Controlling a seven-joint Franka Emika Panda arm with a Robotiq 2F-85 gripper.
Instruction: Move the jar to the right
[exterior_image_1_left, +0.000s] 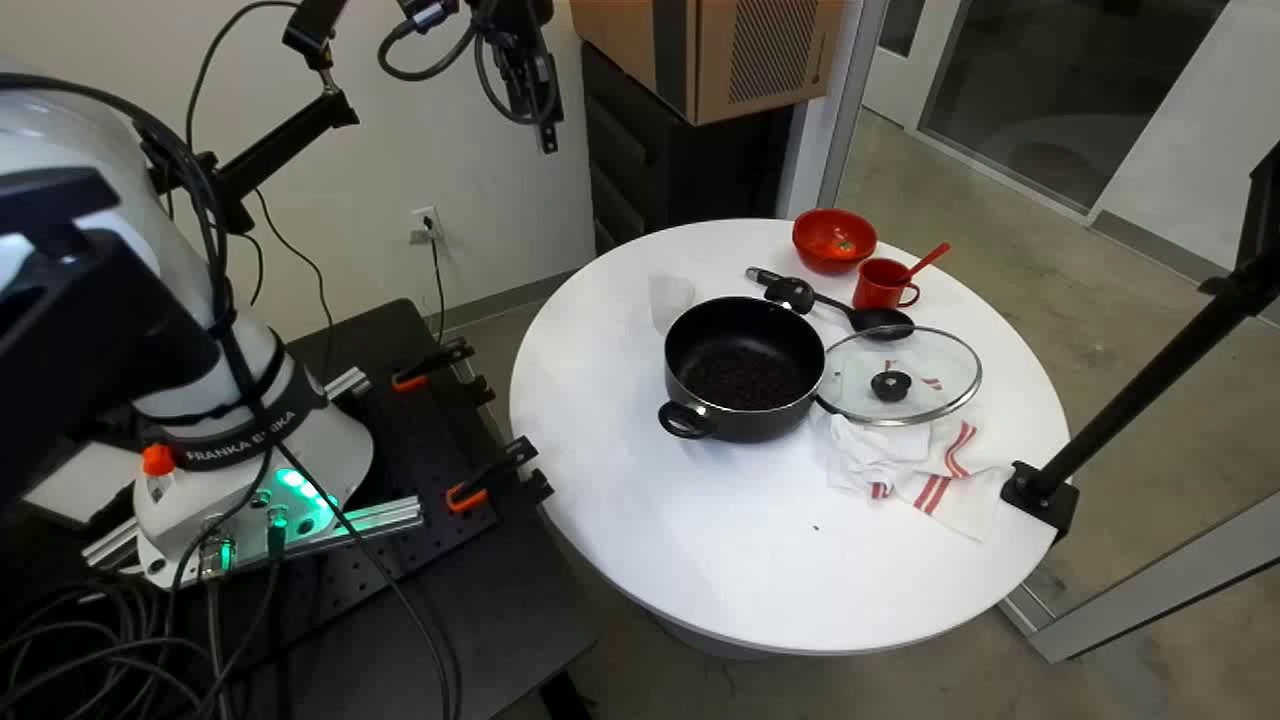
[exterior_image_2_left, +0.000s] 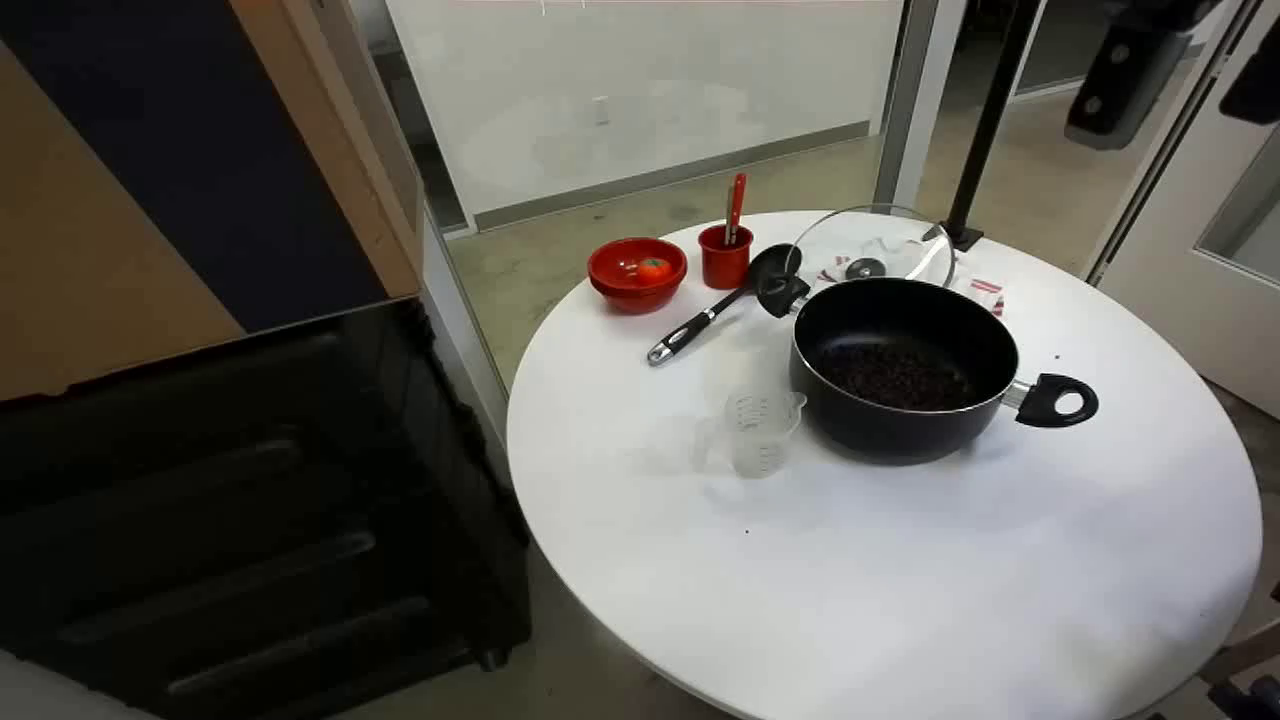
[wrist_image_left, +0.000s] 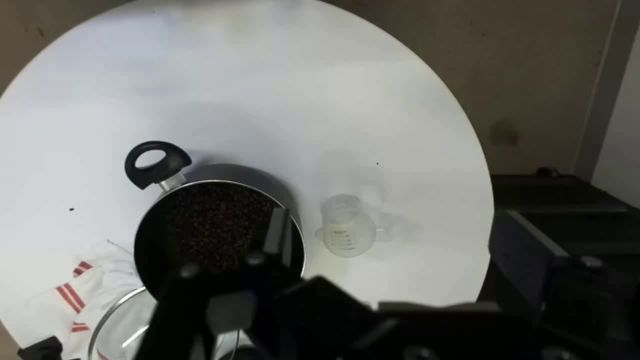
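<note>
Translucent, whitish plastic forms the measuring cup (exterior_image_2_left: 758, 440), an upright cylinder with printed scale lines. We find it a little right of and below the middle in an exterior view, on the smooth white table (exterior_image_2_left: 900, 580), with its spout turned to the black pot (exterior_image_2_left: 890, 437) and its pale handle to the left. The wrist view shows us a narrow strip of table between cup and pot. Inside the pot's shiny metal rim we see a layer of small dark grains (exterior_image_2_left: 895, 378); their kind we cannot tell.

In the wrist view the gripper (wrist_image_left: 400, 230) is released: its fingers are spread wide, and its blurred dark body hides parts of the pot and of the clear glass lid (wrist_image_left: 122, 325), which the lower edge cuts off. We see the cup between the fingers, but well apart from them, on the table.

In an exterior view, where the top edge cuts off a cardboard box (exterior_image_1_left: 705, 60), the cup is so pale that its outline almost melts into the table. At right lies a crumpled towel (exterior_image_1_left: 935, 490) with red stripes.
</note>
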